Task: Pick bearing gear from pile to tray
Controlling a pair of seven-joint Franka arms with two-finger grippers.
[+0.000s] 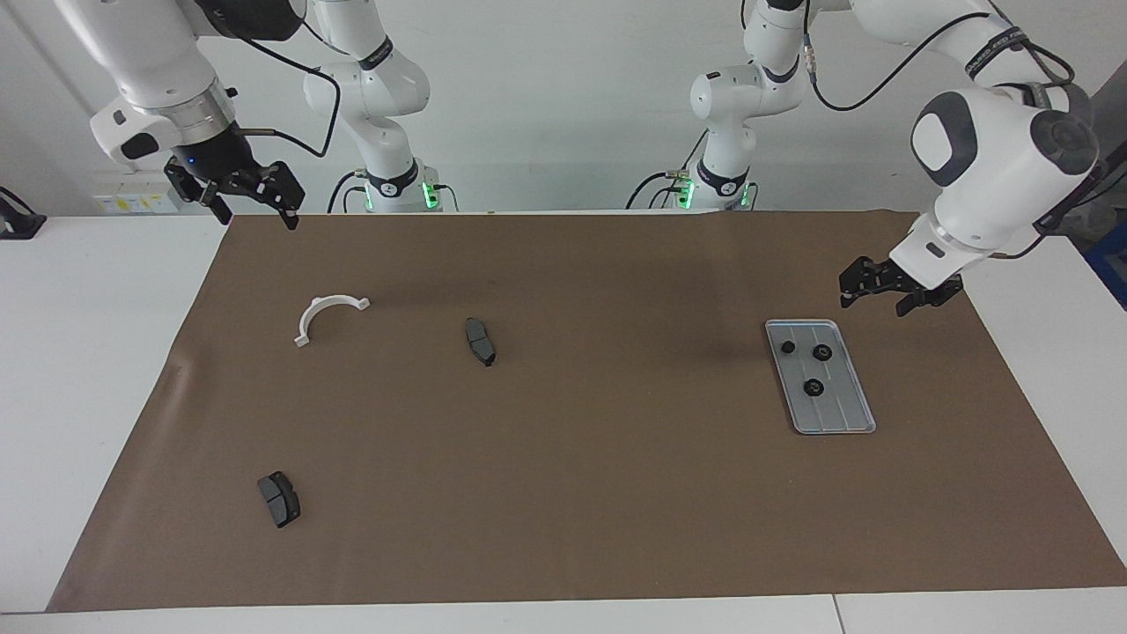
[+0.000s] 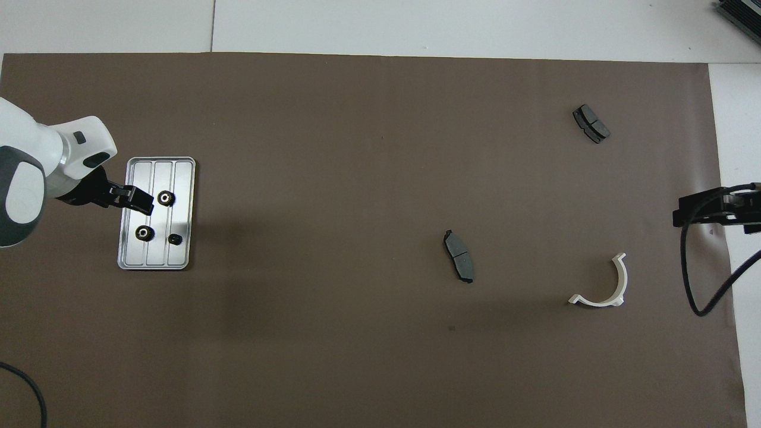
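Gears, three small black round ones (image 1: 810, 387), sit in my flat grooved silver-grey metal tray (image 1: 845, 414); left gripper (image 1: 880, 286) hangs open and empty above its robot-side end, right gripper (image 1: 255, 195) waits open.

You see the table twice. One camera sits high across from the robots, facing them and taking in their bases and the whole brown mat (image 1: 563, 493). The other hangs above their own end, looking steeply down and forward. Both share the mat, turned half round; the tray (image 1: 821, 377) (image 2: 156, 213) swaps ends.
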